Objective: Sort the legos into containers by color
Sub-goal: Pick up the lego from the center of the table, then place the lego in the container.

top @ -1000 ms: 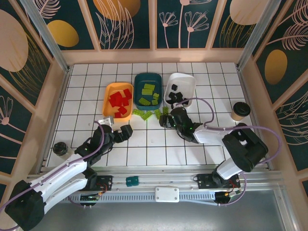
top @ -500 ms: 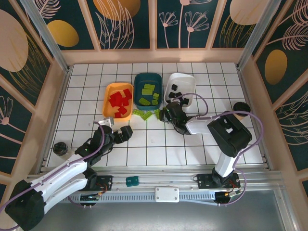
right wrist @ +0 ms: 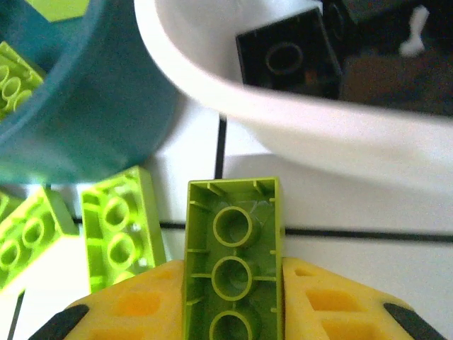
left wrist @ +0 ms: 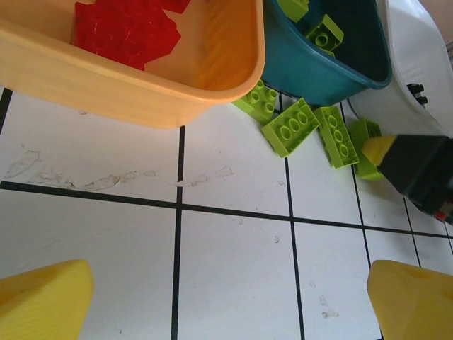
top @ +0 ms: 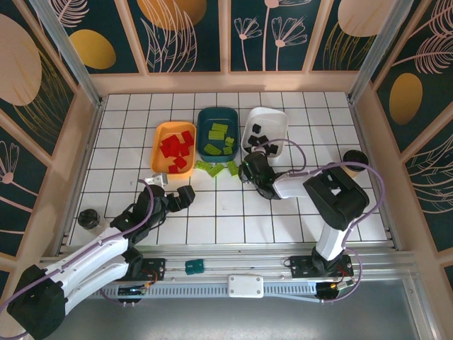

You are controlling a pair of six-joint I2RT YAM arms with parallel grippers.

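Looking down from the top, the right hand (top: 249, 171) sits by the near ends of the teal tray (top: 218, 110) and white tray (top: 272, 124), so a sloppy lift could clip a rim. There's plenty of bare surface (top: 226, 212) nearer.

Left wrist: left hand (left wrist: 226, 304) wide open, loose green legos (left wrist: 291, 127) just beside the orange-yellow tray (left wrist: 141, 92).

Right wrist: that hand's clenched on an upside-down lime lego (right wrist: 233, 241) that sticks out and might slip.

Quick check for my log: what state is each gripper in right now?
Left gripper: open, holding nothing.
Right gripper: shut on a lime green lego.
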